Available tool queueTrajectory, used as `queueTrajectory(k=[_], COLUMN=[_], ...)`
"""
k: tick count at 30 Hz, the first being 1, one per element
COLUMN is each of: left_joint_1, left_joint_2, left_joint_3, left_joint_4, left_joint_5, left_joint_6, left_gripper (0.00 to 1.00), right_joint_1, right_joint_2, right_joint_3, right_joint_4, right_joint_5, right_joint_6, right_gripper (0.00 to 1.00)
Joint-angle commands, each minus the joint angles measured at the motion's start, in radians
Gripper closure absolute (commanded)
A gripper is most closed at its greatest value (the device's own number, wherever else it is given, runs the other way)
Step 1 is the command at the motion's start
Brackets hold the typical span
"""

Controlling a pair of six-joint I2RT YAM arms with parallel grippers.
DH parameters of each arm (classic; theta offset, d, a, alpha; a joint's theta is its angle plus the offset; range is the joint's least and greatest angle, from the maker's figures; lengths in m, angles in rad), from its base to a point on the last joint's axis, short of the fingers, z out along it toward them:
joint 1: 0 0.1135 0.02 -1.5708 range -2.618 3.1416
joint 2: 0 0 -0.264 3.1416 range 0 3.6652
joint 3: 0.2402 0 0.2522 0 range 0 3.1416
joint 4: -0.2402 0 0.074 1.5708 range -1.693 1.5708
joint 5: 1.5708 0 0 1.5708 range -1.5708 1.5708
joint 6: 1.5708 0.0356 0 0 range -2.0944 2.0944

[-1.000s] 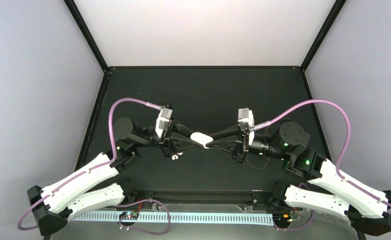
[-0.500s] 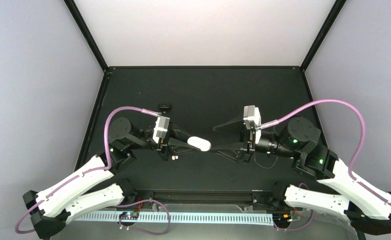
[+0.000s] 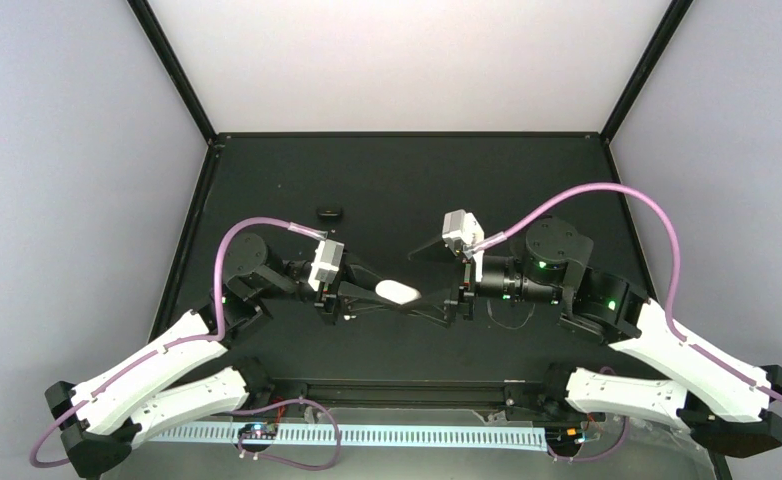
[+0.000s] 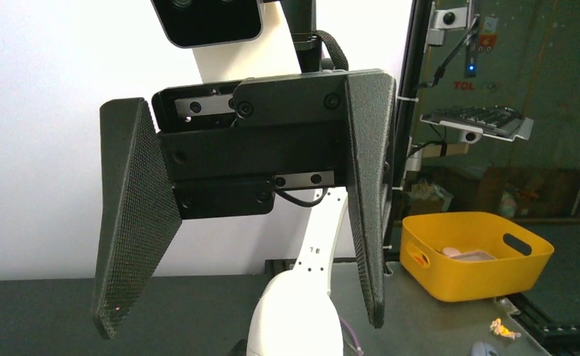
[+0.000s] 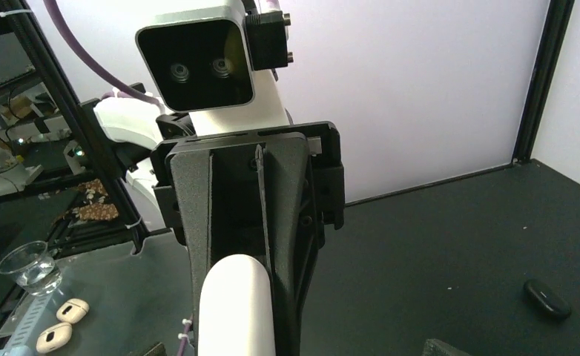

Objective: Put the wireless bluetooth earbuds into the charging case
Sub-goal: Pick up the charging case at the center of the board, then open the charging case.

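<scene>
Black tabletop lies under both arms, which face each other nose to nose. Of the two, the right gripper is spread wide, its mesh-faced fingers far apart and gripping nothing. Opposite it, the left gripper is pinched on one end of the charging case. The white pill juts out past its fingertips, clear of the table. The case's free rounded end points into the mouth of the right gripper; whether it reaches between those fingers I cannot tell. Beyond the left gripper, well apart from it, a small black oval object lies on the table.
</scene>
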Motion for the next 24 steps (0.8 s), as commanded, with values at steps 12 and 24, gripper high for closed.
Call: queueTrajectory(k=[12, 24], left_joint_1=[0.001, 0.000], left_joint_2=[0.000, -0.022], left_joint_3=[0.037, 0.022], left_joint_4=[0.006, 0.004], left_joint_5=[0.041, 0.025], left_joint_6=[0.017, 0.023], left_gripper=[0.98, 0.98], right_joint_1=[0.002, 0.002], right_joint_2=[-0.010, -0.028], right_joint_3=[0.011, -0.006], right_joint_4=[-0.013, -0.004], right_joint_5=[0.119, 0.201], right_joint_6=[0.013, 0.036], right_gripper=[0.13, 0.14])
